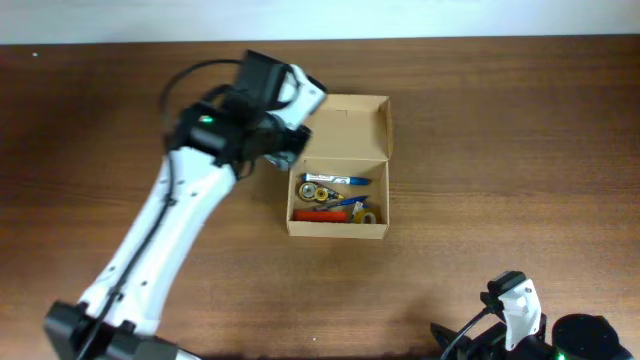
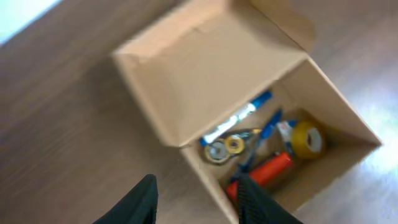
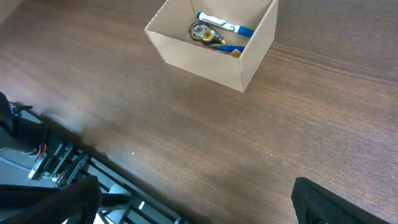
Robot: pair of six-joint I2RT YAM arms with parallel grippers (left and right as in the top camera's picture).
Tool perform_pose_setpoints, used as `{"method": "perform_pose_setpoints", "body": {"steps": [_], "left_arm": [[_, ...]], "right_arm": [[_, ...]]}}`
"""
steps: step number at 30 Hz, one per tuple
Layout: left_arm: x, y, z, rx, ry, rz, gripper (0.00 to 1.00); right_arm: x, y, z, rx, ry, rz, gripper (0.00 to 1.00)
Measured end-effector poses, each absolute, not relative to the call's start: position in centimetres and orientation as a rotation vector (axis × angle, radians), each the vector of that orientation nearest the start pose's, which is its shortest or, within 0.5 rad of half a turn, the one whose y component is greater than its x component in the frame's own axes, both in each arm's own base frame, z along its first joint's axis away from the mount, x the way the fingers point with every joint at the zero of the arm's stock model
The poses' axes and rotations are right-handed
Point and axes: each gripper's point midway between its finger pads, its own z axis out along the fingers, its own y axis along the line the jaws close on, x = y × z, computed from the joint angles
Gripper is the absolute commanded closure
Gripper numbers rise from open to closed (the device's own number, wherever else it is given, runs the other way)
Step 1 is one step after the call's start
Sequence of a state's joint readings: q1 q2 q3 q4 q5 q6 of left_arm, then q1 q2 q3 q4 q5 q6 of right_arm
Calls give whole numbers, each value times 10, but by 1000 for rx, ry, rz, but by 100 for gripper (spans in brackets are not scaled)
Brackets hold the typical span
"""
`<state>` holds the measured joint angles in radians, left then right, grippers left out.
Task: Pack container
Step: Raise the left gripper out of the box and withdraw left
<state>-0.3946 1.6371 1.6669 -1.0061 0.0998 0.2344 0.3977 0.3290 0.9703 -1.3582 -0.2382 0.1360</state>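
1. From overhead, we see the left pincer [image 1: 288,152] close against the left side of the container [image 1: 337,229], about where the raised lid flap [image 1: 345,122] joins the open body. The container stands just to this pincer's right on the brown surface [image 1: 480,150]. The right pincer [image 1: 512,290] is well apart from it, with the container far ahead and to its left.
2. In the left wrist view, the left pincer [image 2: 196,180] has its dark fingers [image 2: 146,199] spread partway and pinches nothing. The picture is blurred, but the container's [image 2: 205,68] near wall seems to run down toward the gap between them. Ahead of the pincer, inside the container, lie a blue-capped marker [image 2: 239,118], an orange marker [image 2: 264,173] and a yellow tape roll [image 2: 306,138].
3. In the right wrist view, the right pincer [image 3: 196,183] is spread wide over bare surface. The container [image 3: 205,53] stands far ahead of it, open at the top, with the blue-capped marker visible inside.
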Motion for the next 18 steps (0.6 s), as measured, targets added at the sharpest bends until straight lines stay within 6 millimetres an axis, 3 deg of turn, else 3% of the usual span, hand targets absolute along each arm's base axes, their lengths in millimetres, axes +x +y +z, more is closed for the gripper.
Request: {"method": "perform_pose_setpoints", "body": {"steps": [6, 12, 18], "left_arm": [[395, -139, 246, 677, 2439, -187, 60], [408, -128, 249, 618, 2420, -215, 60], [418, -125, 217, 576, 2505, -308, 67]], "right_arm": [[88, 81, 235, -428, 2285, 547, 1], [88, 81, 235, -429, 2284, 547, 1], [91, 84, 241, -387, 2269, 586, 1]]}}
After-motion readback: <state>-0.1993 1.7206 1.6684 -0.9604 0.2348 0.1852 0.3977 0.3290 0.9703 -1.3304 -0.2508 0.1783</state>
